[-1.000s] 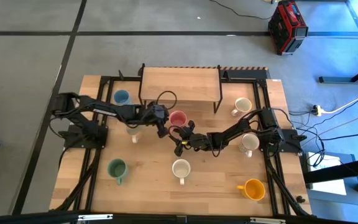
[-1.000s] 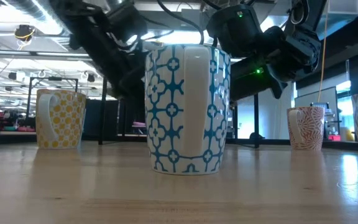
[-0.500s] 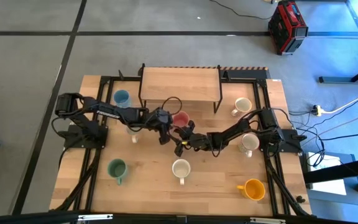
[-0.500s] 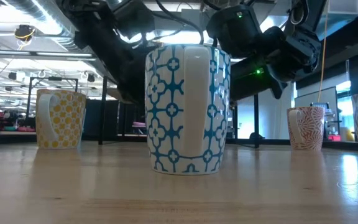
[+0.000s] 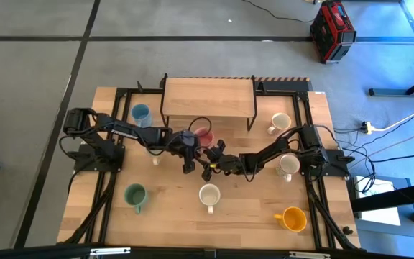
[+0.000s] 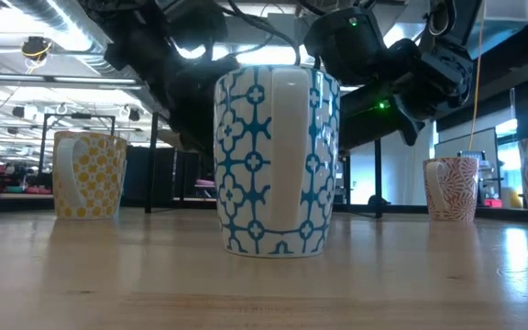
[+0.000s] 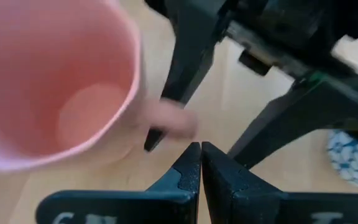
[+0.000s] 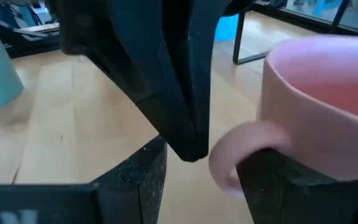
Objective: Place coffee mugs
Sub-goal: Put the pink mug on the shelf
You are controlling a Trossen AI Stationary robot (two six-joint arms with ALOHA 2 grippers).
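Observation:
The pink mug (image 5: 205,135) stands upright on the table just in front of the wooden shelf (image 5: 208,98), its handle (image 8: 232,155) turned toward the near edge. My right gripper (image 8: 202,157) reaches in level from the right, open, one finger on each side of that handle. My left gripper (image 7: 199,163) comes from the left, shut and slanting down. Its tips are between the right gripper's fingers, close beside the handle (image 7: 174,121). Other coffee mugs stand around: blue (image 5: 141,113), green (image 5: 134,194), orange (image 5: 291,218), white (image 5: 209,194). My left gripper has its shut tips (image 8: 191,146) right beside the pink mug's handle; I cannot tell whether they touch it. My right gripper has one finger (image 8: 269,180) close against the handle's underside and the other finger (image 8: 132,177) apart from it; I cannot tell whether it touches.
Two cream mugs (image 5: 281,122) (image 5: 289,164) stand at the right side. In the low view a blue-patterned mug (image 6: 276,160) fills the middle, with a yellow-patterned one (image 6: 88,174) and a brown-patterned one (image 6: 451,188) behind. Black frame rails run along the table's sides.
My left gripper has moved toward the table's near edge, closer to the right gripper's fingers, and has turned so that its tips swing toward the near edge. The pink mug and my right gripper have kept still.

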